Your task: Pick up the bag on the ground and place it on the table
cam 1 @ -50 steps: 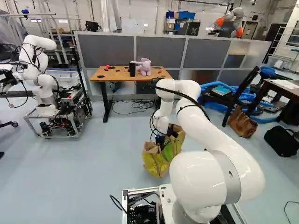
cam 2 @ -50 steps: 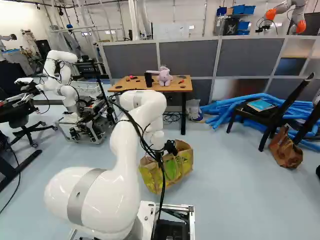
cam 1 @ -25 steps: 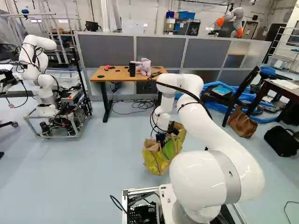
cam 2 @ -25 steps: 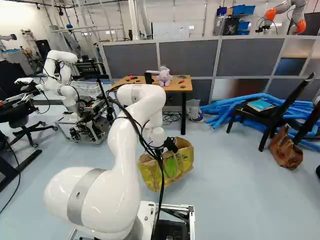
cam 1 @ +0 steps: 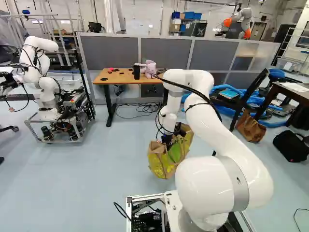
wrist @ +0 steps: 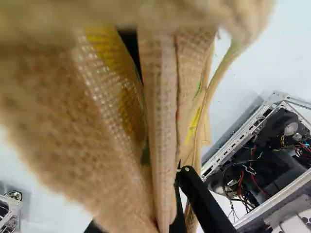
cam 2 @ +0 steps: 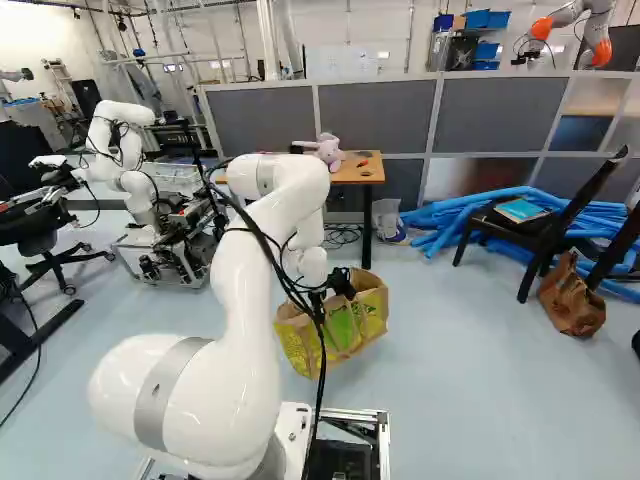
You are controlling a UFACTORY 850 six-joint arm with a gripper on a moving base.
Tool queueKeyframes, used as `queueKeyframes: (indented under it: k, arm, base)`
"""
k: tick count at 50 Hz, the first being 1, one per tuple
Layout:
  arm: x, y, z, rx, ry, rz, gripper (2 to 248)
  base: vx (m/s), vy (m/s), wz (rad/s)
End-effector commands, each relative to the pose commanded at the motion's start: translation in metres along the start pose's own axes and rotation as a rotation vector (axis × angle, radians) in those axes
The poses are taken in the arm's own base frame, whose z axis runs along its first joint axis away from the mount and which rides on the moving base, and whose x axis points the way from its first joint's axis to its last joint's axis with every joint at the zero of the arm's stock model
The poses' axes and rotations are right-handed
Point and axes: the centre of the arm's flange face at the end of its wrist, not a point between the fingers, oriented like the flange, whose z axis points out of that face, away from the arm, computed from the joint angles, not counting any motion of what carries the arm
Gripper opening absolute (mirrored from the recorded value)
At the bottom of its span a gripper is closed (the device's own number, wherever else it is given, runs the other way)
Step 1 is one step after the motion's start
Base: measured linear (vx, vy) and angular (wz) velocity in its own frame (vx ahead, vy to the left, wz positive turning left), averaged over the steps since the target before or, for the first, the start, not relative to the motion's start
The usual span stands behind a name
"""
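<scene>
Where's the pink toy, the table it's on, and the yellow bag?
Pink toy [cam 2: 327,156], right base view: its body.
Table [cam 1: 118,79], left base view: its top.
Yellow bag [cam 1: 161,163], left base view: its side.

There's one yellow bag, one tan table, one plush toy

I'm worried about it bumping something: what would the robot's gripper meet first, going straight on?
Most likely the bag: its cloth bunches just ahead of the gripper. Beyond that, probably the floor, though depth is unclear.
</scene>
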Motion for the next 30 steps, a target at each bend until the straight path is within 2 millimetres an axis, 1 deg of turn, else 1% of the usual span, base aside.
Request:
queueKeyframes:
  k: [30]
  arm:
    - [-0.006,0.007,-0.046,0.022,0.014,-0.001,22]
  base:
    - [0.000,0.000,0.000]
